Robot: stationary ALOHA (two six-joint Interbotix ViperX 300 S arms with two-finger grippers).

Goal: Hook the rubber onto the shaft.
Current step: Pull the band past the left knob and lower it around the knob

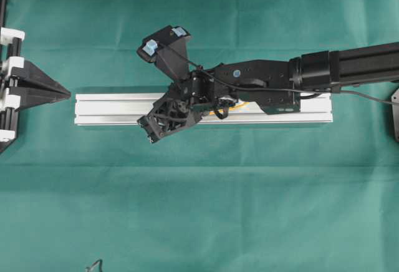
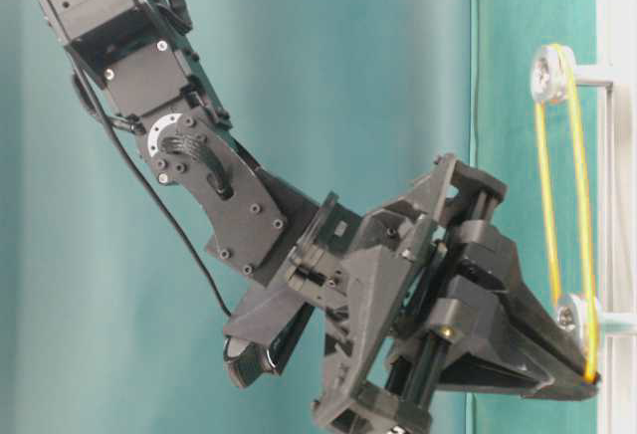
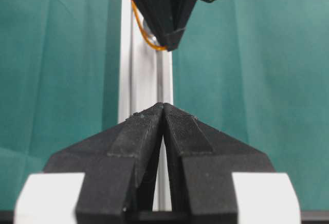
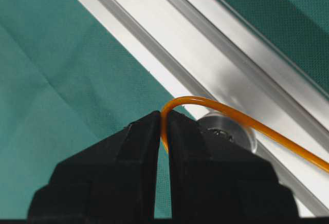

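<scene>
Green cloth covers the bench. My right gripper (image 4: 163, 131) has its fingers (image 4: 134, 147) clenched on the thin orange rubber band (image 4: 216, 105), stretched along the silver aluminium rail (image 1: 112, 110) mid-bench, looped over one round shaft (image 2: 545, 74); light, stretchy, likely slippery. The left gripper (image 3: 163, 112) is clenched, empty. Overhead, my arm hides the band.

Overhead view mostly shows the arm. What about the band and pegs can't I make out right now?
- Overhead: the right gripper and arm cover most of the band and both pegs.
- Right wrist: fingers hide where the band runs below the pinch.
- Left wrist: the near peg is largely behind the right gripper.
</scene>
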